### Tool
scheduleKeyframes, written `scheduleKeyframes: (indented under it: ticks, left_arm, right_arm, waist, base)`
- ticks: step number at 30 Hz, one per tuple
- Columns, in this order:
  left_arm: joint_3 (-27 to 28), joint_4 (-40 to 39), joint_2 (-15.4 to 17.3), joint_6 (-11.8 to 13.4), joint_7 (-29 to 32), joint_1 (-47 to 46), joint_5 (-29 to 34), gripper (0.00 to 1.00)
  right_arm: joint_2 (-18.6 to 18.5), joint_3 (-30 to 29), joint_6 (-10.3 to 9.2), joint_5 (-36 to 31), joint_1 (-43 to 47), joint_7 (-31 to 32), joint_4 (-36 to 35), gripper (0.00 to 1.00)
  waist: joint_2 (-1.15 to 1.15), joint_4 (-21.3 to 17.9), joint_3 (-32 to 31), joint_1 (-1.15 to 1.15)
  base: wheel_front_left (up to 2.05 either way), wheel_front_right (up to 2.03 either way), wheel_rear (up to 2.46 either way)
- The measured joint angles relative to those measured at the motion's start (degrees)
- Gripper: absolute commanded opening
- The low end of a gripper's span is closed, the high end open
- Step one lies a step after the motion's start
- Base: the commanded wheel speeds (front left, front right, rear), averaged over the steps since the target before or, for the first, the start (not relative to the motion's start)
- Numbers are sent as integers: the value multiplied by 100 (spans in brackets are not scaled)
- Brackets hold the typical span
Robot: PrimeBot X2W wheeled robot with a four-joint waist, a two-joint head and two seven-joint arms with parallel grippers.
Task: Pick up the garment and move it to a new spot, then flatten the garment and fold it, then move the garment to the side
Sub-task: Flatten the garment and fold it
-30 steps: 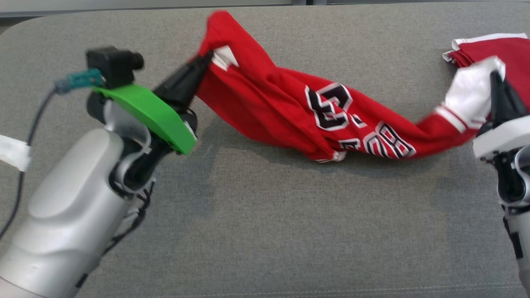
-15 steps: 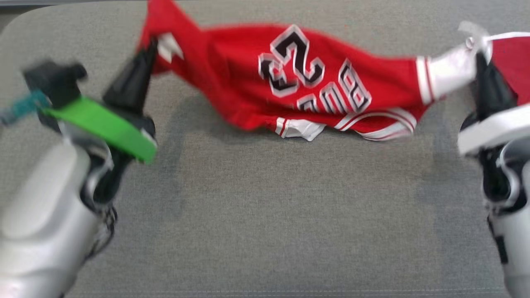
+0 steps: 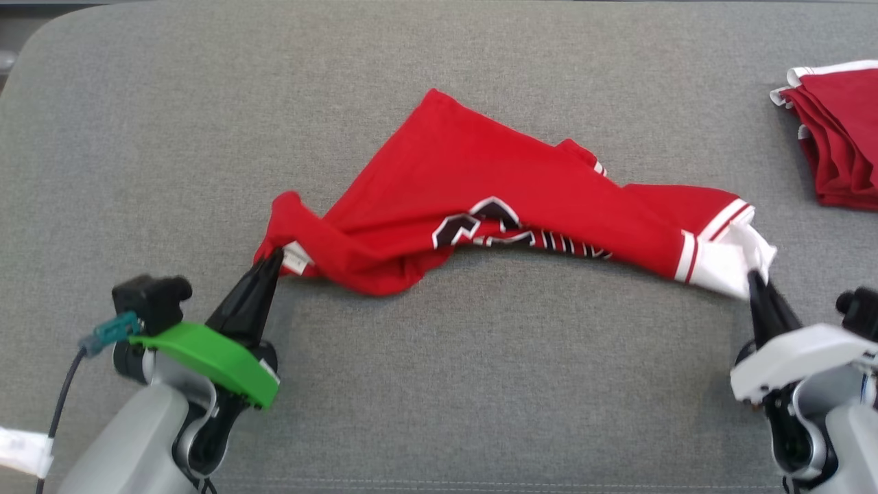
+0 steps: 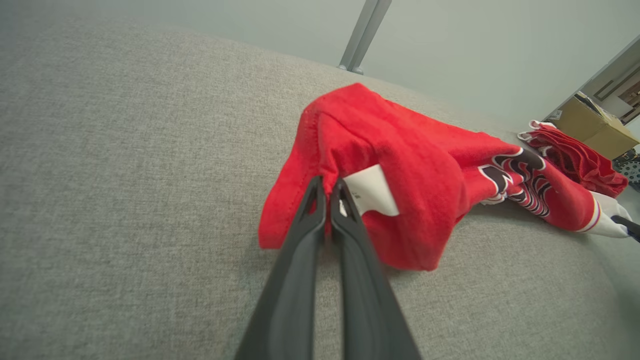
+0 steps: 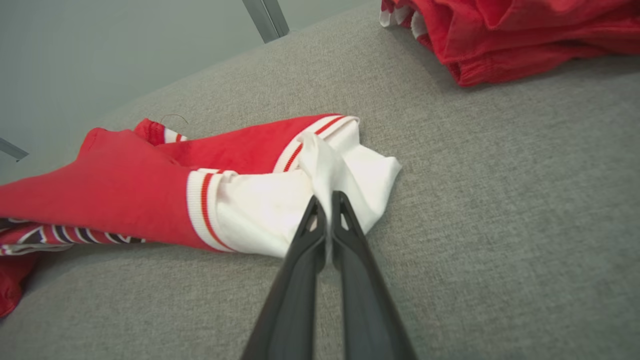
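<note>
Right up front, the left arm's green wrist plate [image 3: 206,357] and the right arm's white wrist cover [image 3: 796,350] are sitting low over the gray upholstered surface [image 3: 439,384]. Just beyond them, the left gripper [image 3: 274,255] is pinching the red end of the garment [image 3: 480,185], its jaws pressed together on the cloth right beside a white sewn-in label [image 3: 296,257]. The right gripper [image 3: 752,278] is clamping the white end, its two dark fingers likewise closed tight on a fold of white fabric. Between the two grips the garment, red with black-and-white lettering and red-and-white striped trim, is stretching across the middle of the surface, twisted and bunched rather than flat. Its middle is resting on the upholstery and one red corner is pointing toward the far edge. The lettering is folding under itself, so it cannot be read. Farther off, at the far right, a pile of folded red garments [image 3: 840,137] with white trim is lying well apart from the held one. Beyond the surface's far edge, the left wrist view is showing a pale wall [image 4: 450,50], a metal post [image 4: 361,37] and a cardboard box [image 4: 590,125].
</note>
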Motion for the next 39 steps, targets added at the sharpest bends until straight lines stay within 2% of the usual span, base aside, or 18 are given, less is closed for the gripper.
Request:
scheduleKeyframes:
  ticks: [3,4,5,10,12,17,22,25,30,35,39]
  left_arm:
    - [201,60,-9,-1,2,302,12,46]
    - [310,55,-11,-1,3,383,13,78]
    - [398,55,-11,-1,2,442,13,100]
    - [613,94,55,13,3,736,92,100]
    - [653,129,125,107,2,886,122,100]
    - [756,255,525,283,3,1105,286,100]
    - [999,5,924,497,3,970,406,100]
    - [931,-386,974,508,185,424,502,100]
    - [458,-735,603,544,968,-442,555,100]
    - [208,-502,196,881,1770,-954,527,100]
    - [250,-243,-247,1105,2348,-1318,114,100]
  right_arm:
    - [58,42,-3,7,311,-31,79,0]
    - [71,60,-41,5,399,-52,90,0]
    - [79,71,-42,5,468,-56,112,0]
    - [138,120,-43,-13,672,-113,246,0]
    - [159,140,-43,-32,688,-154,265,0]
    - [197,166,-43,-47,686,-253,294,0]
    - [219,339,-35,-155,602,-301,298,0]
    - [259,464,-23,-211,502,-310,297,0]
    - [403,759,94,-322,225,-310,299,0]
    - [549,990,174,-368,-26,-328,347,0]
    - [600,1087,233,-368,-151,-363,427,0]
  waist:
    - [0,17,-59,0]
    - [0,20,-71,0]
    - [0,22,-75,0]
    - [0,-8,-70,0]
    - [0,-44,-59,0]
    - [0,-170,-10,0]
    - [0,-342,64,0]
    - [0,-463,127,0]
    - [0,-693,269,0]
    - [0,-993,418,0]
    - [0,-1256,541,0]
  base:
    - [0,0,0]
    - [0,0,0]
    - [0,0,0]
    - [0,0,0]
    - [0,0,0]
    - [0,0,0]
    - [0,0,0]
    - [0,0,0]
    - [0,0,0]
    - [0,0,0]
    - [0,0,0]
